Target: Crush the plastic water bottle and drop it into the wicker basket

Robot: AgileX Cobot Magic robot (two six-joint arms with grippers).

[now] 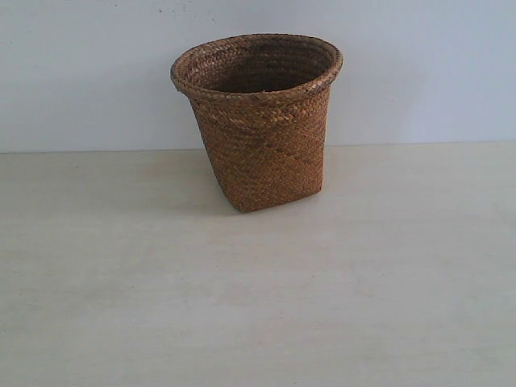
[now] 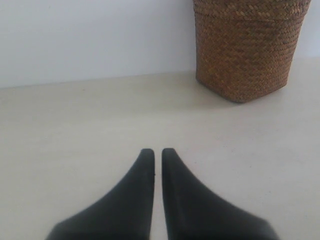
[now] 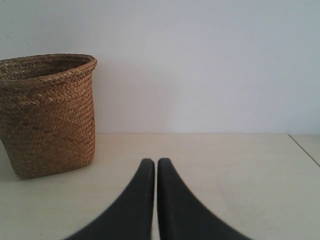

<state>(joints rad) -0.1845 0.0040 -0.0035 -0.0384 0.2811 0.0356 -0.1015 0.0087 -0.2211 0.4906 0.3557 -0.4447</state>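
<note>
The brown wicker basket (image 1: 260, 121) stands upright near the back of the pale table, its mouth open and dark inside. It also shows in the left wrist view as the basket (image 2: 247, 47) and in the right wrist view as the basket (image 3: 47, 112). The plastic water bottle is out of view in every frame. My left gripper (image 2: 158, 151) is shut with nothing between its black fingers, high over bare table short of the basket. My right gripper (image 3: 151, 161) is likewise shut and empty, off to the basket's side. Neither gripper appears in the exterior view.
A plain white wall (image 1: 419, 72) runs behind the table. The table's edge (image 3: 305, 147) shows in the right wrist view, away from the basket.
</note>
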